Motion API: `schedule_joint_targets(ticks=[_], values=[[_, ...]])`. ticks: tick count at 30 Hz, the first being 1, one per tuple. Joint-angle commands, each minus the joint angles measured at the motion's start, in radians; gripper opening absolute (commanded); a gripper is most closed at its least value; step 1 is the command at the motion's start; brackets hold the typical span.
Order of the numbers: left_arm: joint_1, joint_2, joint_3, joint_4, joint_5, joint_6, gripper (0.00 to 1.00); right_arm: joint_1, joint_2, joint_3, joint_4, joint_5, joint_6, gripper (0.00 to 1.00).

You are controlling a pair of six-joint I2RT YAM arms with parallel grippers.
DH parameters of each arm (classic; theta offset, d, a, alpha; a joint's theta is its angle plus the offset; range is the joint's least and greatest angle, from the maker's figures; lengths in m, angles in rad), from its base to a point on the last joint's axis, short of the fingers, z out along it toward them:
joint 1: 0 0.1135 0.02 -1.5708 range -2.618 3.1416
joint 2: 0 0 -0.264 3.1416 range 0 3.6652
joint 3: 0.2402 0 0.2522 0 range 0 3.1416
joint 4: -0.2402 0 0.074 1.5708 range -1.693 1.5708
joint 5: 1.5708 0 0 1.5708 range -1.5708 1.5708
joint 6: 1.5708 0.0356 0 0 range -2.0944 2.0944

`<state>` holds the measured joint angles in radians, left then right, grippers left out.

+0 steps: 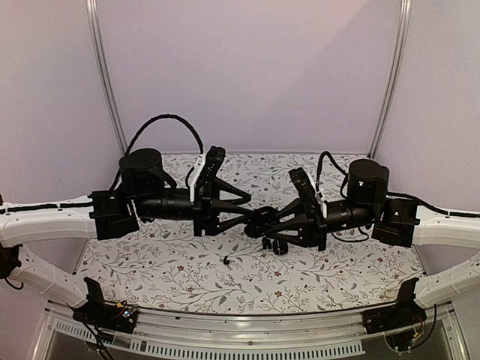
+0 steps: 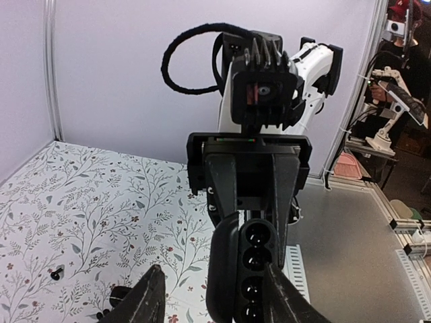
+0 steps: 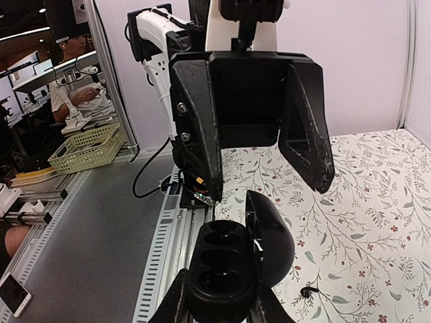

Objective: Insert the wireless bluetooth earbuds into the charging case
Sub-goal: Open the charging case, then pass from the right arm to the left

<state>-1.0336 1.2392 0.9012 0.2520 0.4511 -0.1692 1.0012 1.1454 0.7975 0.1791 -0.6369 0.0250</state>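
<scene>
Your one plainly visible earbud (image 1: 226, 260) lies loose on the flower-patterned counter (image 1: 150, 262). It is nearer the spot where your two arms meet than the arm bases, and touches neither set of fingers. From the right wrist camera it shows as a small black speck on the counter, low and to the right of the charging case (image 3: 222, 269). A few more small black pieces (image 1: 276, 246) sit under your right arm, too dark to tell what they are.

The charging case is up off the counter, clamped between your right fingers (image 3: 170, 304) by its lower body. Its lid (image 3: 271, 237) is swung open and the dark hollows are exposed.

Your left fingers (image 3: 202, 134) face the case head-on from the other side. They stand spread apart with the case's open end between their tips, so the earbud is well below and behind them.
</scene>
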Motion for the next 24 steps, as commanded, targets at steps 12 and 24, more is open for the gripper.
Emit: schedule_joint_targets(ticks=[12, 24], values=[[-0.019, 0.065, 0.066, -0.076, 0.012, 0.029, 0.31, 0.007, 0.0, 0.019, -0.02, -0.017, -0.014, 0.07], [-0.035, 0.096, 0.094, -0.079, 0.064, 0.034, 0.1, 0.007, -0.001, 0.014, -0.024, -0.006, -0.014, 0.07]])
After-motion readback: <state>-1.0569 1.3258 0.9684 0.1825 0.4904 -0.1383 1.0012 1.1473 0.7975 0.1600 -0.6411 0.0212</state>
